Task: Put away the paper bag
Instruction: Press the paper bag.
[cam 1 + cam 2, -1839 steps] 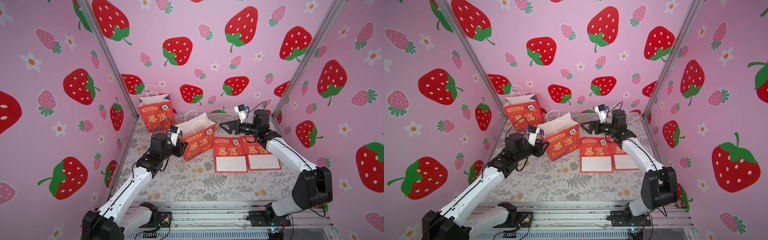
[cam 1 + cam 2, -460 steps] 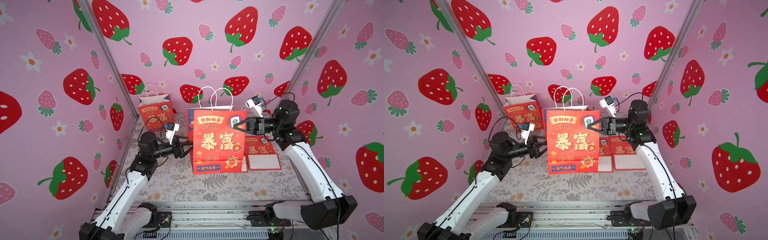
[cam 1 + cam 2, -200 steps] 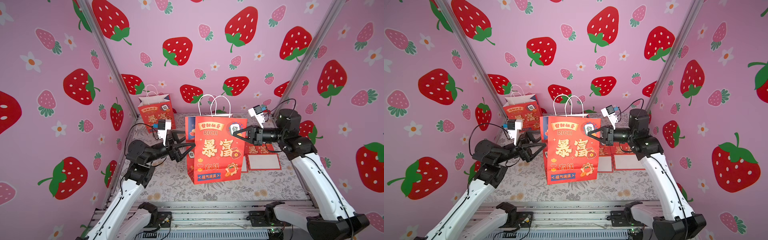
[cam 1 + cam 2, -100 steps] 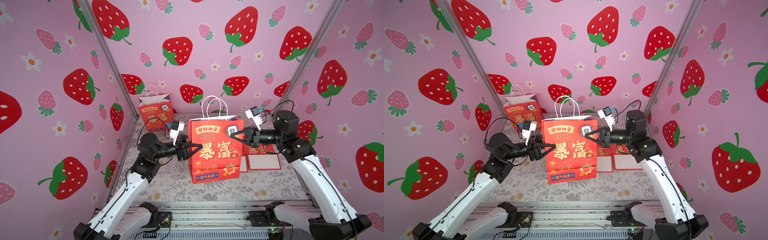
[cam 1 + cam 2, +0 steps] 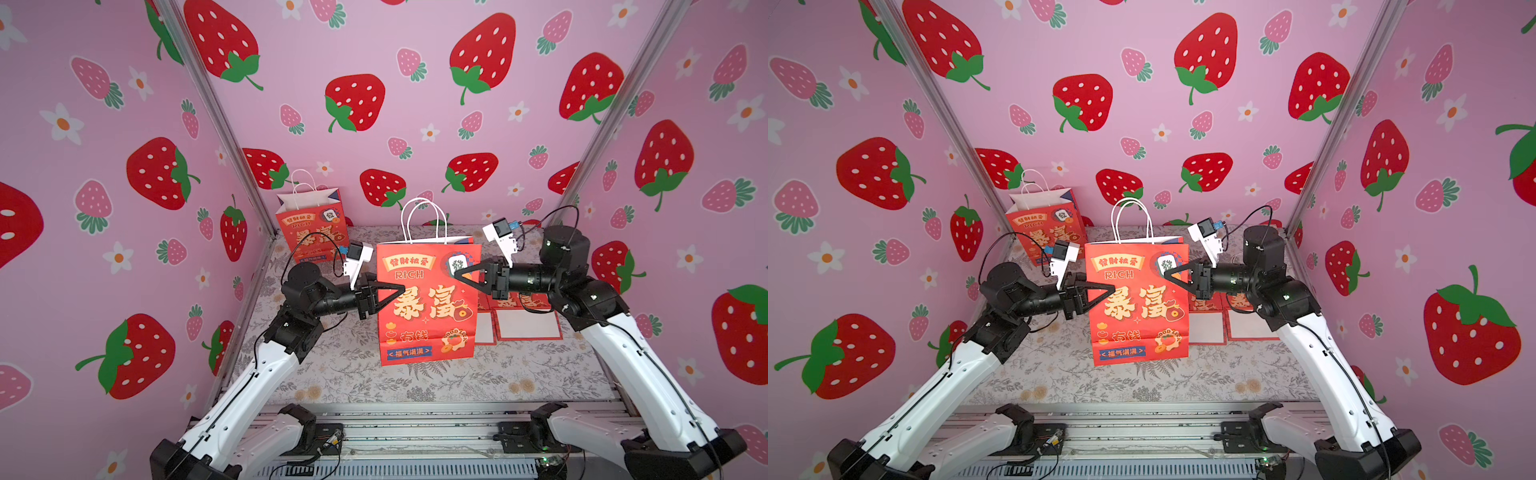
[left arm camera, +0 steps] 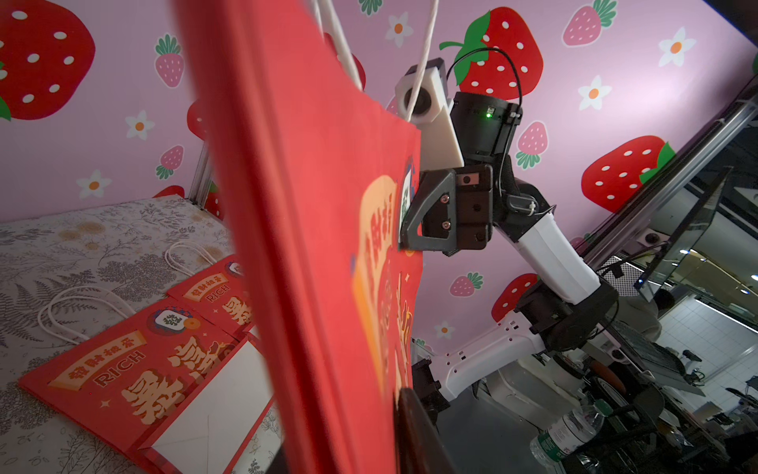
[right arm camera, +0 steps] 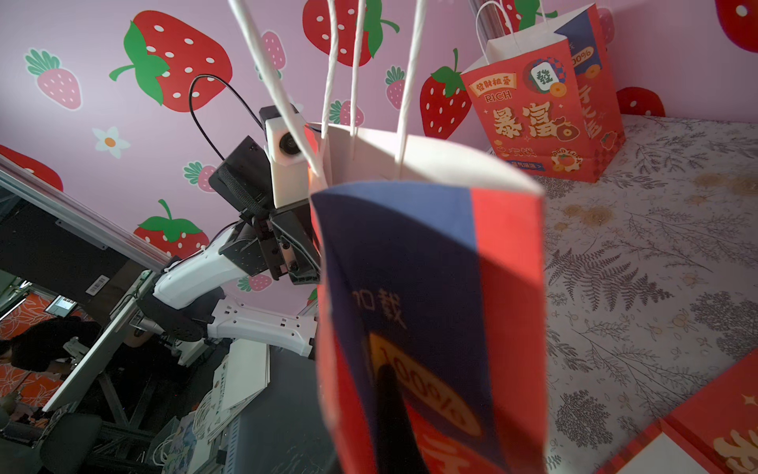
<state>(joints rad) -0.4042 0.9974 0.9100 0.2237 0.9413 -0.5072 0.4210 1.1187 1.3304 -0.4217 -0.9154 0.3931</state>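
**A:** Where is the bag?

**B:** The bag (image 5: 428,307) is held upright in the air above the middle of the tabletop (image 5: 415,386), between the two arms. Its printed face is turned to the front edge and its white handles (image 5: 424,220) stand straight up.

**A:** What holds it?

**B:** The right gripper (image 5: 458,274) is pinched onto the bag's upper right edge, beside the tile print. In the right wrist view a dark finger (image 7: 389,410) lies against the blue side panel.

**A:** And the other side?

**B:** The left gripper (image 5: 401,288) meets the left edge a little lower than the right one does. One black finger lies across the front face. The other finger is hidden behind the paper, so I cannot tell whether this gripper pinches the edge or only straddles it.

**A:** Anything on the tabletop?

**B:** A second bag (image 5: 311,224) stands open in the back left corner, well apart from the first. Two flat bags (image 5: 525,320) lie side by side toward the right edge. They sit under the right arm and partly behind the upright bag, with their handles toward the back.
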